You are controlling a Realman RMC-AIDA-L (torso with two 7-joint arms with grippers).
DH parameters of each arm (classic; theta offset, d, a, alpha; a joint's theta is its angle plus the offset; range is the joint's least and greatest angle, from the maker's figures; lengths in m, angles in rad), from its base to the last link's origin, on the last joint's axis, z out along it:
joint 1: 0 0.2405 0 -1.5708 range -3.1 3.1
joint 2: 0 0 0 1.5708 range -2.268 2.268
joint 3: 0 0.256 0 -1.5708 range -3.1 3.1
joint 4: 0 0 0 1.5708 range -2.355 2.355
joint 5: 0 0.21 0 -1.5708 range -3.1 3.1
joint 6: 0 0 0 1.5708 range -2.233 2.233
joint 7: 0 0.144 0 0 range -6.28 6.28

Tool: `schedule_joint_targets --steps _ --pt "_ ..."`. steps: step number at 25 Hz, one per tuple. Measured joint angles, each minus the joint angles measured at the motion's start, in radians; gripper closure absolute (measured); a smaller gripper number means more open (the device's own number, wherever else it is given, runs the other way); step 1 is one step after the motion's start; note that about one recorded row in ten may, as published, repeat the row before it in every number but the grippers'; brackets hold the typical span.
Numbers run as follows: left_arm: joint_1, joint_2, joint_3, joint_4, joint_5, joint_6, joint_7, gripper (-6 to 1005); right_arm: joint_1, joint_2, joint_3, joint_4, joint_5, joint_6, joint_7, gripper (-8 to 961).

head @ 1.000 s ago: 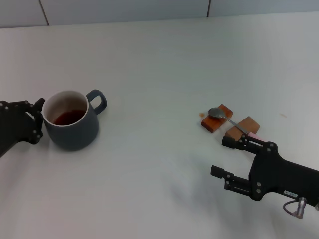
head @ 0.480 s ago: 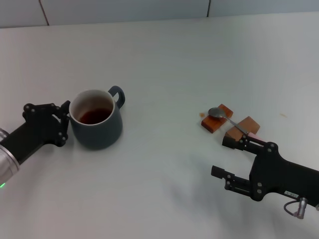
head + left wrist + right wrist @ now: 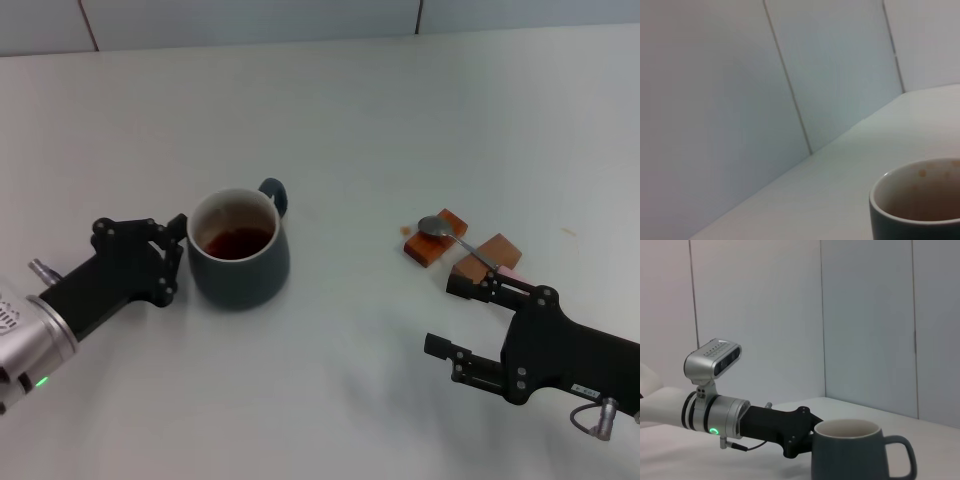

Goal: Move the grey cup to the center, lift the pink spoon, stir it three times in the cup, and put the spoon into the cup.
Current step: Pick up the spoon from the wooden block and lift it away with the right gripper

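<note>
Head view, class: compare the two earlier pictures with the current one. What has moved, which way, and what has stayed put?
The left gripper, pressed against the grey cup, has carried it across the table toward the centre, to the robot's right and slightly nearer; the handle now points away. The pink spoon still lies on the wooden blocks, and the right gripper has stayed beside them.

Even, bright overhead light; soft faint shadows on white desk (image 3: 350, 130); left wrist view hazy, soft-focus; no glare.
</note>
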State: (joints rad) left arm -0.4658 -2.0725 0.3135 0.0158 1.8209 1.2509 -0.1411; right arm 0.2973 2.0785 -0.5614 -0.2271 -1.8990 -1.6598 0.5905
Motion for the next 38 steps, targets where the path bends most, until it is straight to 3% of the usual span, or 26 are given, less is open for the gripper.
schedule_joint_targets --steps 24,28,30,33,38 --pt "-0.028 -0.001 0.007 -0.105 0.022 0.009 -0.01 943 0.008 0.0 0.0 0.0 0.0 0.006 0.0 238" --pt "-0.011 0.007 -0.028 -0.062 0.016 0.06 -0.107 940 0.007 0.0 0.0 0.0 0.0 0.007 0.0 238" --pt "0.028 0.011 -0.047 0.066 0.015 0.181 -0.332 939 0.006 0.0 0.0 0.0 0.0 0.008 0.0 238" --pt "0.075 0.012 -0.047 0.176 0.015 0.319 -0.511 937 0.005 0.0 0.0 0.0 0.0 0.01 0.0 238" --pt "0.149 0.032 -0.042 0.259 0.018 0.49 -0.646 934 0.006 0.001 0.009 0.001 0.0 0.011 0.0 237"
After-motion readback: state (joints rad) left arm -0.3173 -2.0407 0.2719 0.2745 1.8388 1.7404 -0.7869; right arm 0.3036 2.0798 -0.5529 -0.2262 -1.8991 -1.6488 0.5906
